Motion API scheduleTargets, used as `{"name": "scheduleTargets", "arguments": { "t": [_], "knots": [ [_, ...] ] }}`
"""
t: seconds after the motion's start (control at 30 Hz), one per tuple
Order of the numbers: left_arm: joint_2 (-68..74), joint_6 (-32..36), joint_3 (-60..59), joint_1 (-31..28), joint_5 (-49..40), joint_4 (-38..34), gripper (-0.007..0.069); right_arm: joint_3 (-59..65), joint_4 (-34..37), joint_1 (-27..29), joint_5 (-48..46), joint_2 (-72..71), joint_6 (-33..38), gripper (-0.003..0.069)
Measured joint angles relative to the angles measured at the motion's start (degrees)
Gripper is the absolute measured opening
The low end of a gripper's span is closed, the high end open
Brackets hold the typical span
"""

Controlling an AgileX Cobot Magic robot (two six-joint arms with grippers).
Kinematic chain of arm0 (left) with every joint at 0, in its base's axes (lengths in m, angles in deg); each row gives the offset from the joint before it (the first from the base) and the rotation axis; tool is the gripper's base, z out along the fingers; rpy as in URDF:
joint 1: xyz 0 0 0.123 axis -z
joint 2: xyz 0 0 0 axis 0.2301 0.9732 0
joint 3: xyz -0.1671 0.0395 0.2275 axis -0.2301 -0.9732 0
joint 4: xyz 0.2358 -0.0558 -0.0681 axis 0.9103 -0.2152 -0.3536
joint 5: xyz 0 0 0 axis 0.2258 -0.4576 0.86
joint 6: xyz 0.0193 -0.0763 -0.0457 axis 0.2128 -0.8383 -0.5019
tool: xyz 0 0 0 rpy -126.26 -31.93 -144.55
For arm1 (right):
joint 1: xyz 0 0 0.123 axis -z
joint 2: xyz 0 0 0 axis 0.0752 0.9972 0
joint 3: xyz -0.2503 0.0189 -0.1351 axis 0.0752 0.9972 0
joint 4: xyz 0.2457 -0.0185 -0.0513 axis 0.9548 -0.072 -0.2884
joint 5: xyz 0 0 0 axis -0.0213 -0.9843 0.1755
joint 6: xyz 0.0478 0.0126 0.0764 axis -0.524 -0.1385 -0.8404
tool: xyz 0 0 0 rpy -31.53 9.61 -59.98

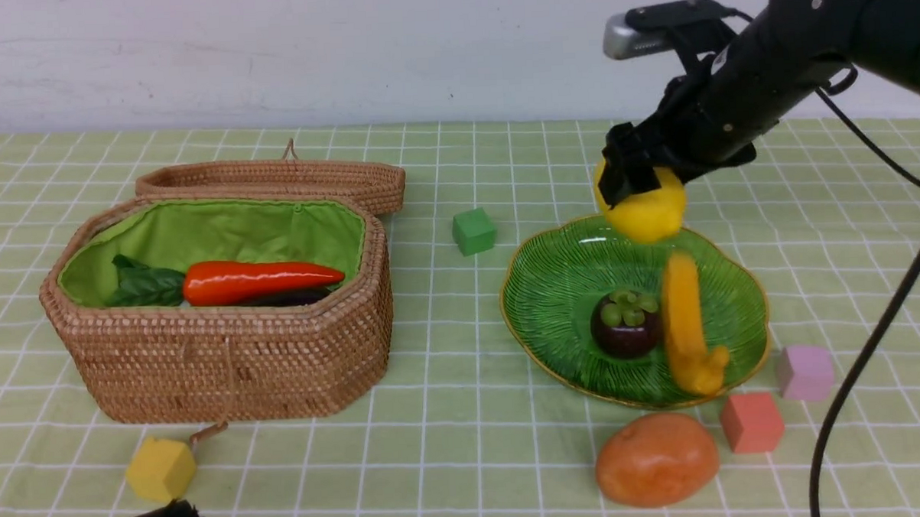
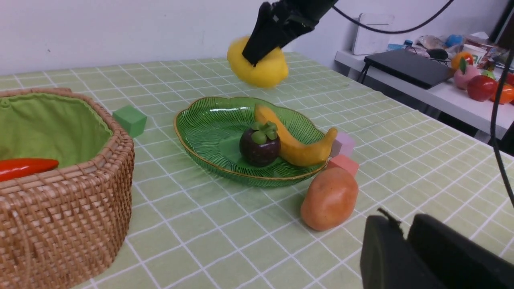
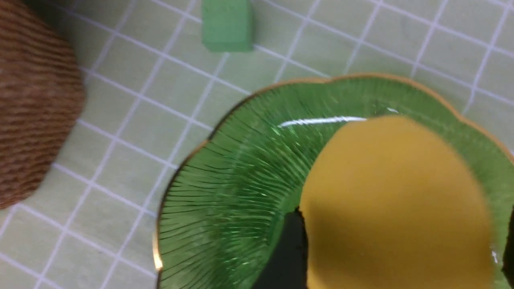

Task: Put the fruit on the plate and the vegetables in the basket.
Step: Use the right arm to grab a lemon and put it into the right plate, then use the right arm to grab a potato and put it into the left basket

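Starting nearest: left end effector (image 2: 405, 257), empty, jaws nearly together. Orange-brown oval potato (image 1: 657, 460) lies on the checked tabletop (image 1: 451, 442) before the ribbed green glass plate (image 1: 553, 286), which holds purple mangosteen (image 1: 625, 328) and yellow banana (image 1: 686, 327). Over its far rim, right end effector (image 1: 633, 180) stands wide open astride the round yellow lemon (image 1: 650, 213).

The basket (image 1: 219, 359) sits left on the table (image 1: 451, 442) with the red pepper in it. The plate (image 1: 553, 286) lies to its right, holding the mangosteen (image 1: 625, 325) and banana (image 1: 686, 327); the lemon (image 1: 649, 206) is above its far rim, the potato (image 1: 657, 460) just before it
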Motion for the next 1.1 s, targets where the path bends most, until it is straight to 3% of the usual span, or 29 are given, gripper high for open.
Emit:
{"name": "scheduleTargets", "arguments": {
  "t": [0.1,0.27,0.5,0.7,0.73,0.77,0.8,0.93,1.1],
  "knots": [
    [0.0,0.0,0.0,0.0,0.0,0.0,0.0085,0.0,-4.45,0.0,-0.86,0.91,-3.86,0.0678],
    [0.0,0.0,0.0,0.0,0.0,0.0,0.0088,0.0,-6.32,0.0,-1.66,1.24,-4.25,0.0633],
    [0.0,0.0,0.0,0.0,0.0,-0.02,0.009,0.0,-3.32,0.0,-4.68,-1.94,-2.53,0.0467],
    [0.0,0.0,0.0,0.0,0.0,-0.02,0.009,0.0,-2.08,-0.04,-13.09,-7.67,-0.36,0.0332],
    [0.0,0.0,0.0,0.0,0.0,-0.02,0.0091,0.0,-1.81,-0.04,-16.87,-9.14,-0.12,0.0266],
    [0.0,0.0,0.0,0.0,0.0,-0.02,0.0091,0.0,-1.72,-0.04,-16.87,-9.3,-0.12,0.0266],
    [0.0,0.0,0.0,0.0,0.0,-0.02,0.0092,0.0,-0.91,-0.04,-19.5,-10.55,0.0,0.0183],
    [0.0,0.0,0.0,0.0,-0.07,-0.02,0.0092,2.77,1.59,-0.04,-19.94,-13.51,0.14,0.0043],
    [0.0,0.0,0.0,0.0,-0.13,-0.02,0.009,15.6,2.55,-2.37,-19.93,-20.99,2.04,-0.0009]
  ]
}}
